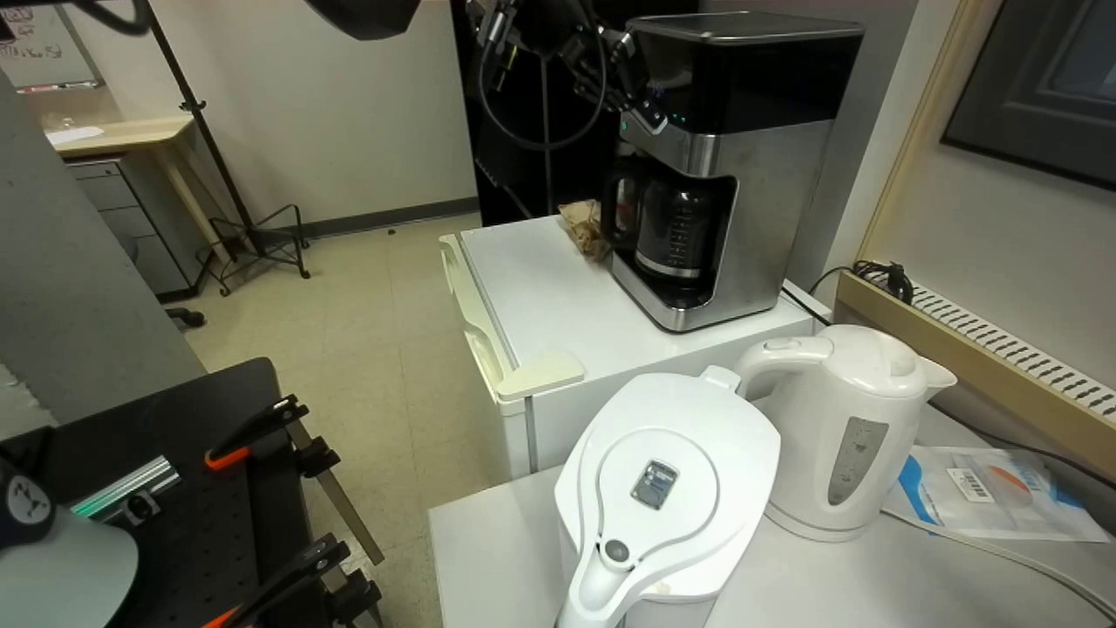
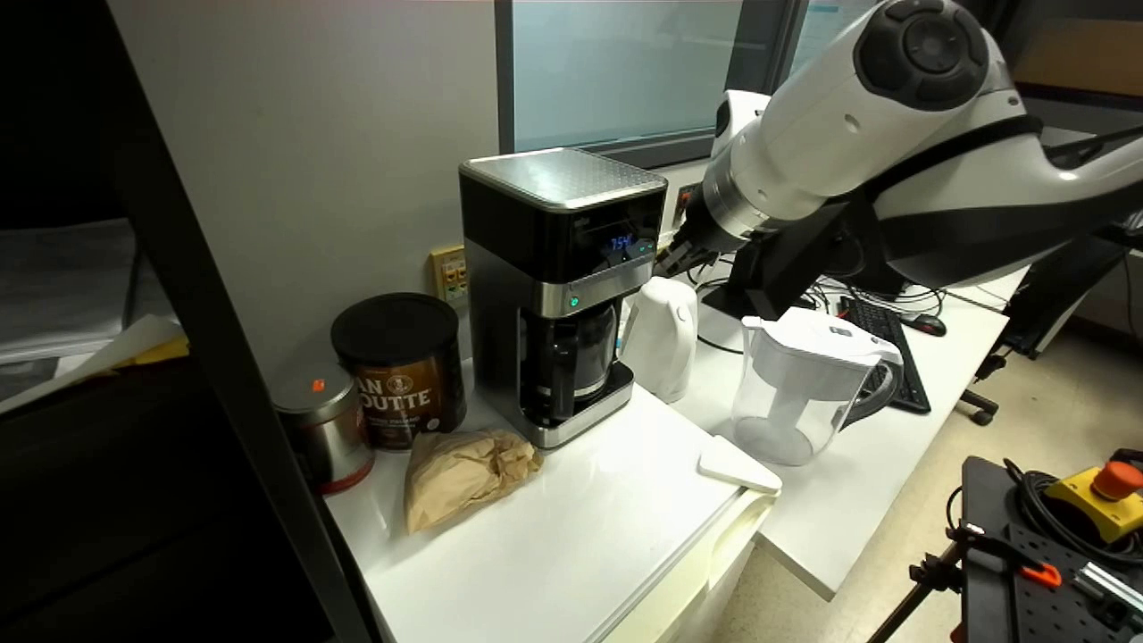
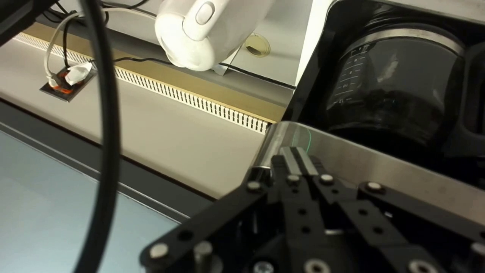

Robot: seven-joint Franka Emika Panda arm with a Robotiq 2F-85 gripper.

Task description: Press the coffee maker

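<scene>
The coffee maker (image 1: 767, 209) is tall, black and silver, with a dark glass carafe (image 1: 676, 222) in its base. In an exterior view the coffee maker (image 2: 500, 330) shows a lit blue clock and a round green-lit button (image 2: 573, 302) on its silver band. My gripper (image 1: 649, 115) is shut and empty, its tips at the upper front of the machine. It also shows at the panel's side edge in an exterior view (image 2: 665, 266). In the wrist view the fingertips (image 3: 298, 161) lie over the silver band (image 3: 363, 159) near its rounded corner. I cannot tell whether they touch it.
A white kettle (image 1: 859, 436) and a white filter pitcher (image 1: 667, 488) stand on the desk beside the machine. A brown paper bag (image 2: 469, 473), a coffee can (image 2: 402, 375) and a metal tin (image 2: 321, 424) stand on its far side. A black cable (image 3: 108, 132) hangs by the wrist.
</scene>
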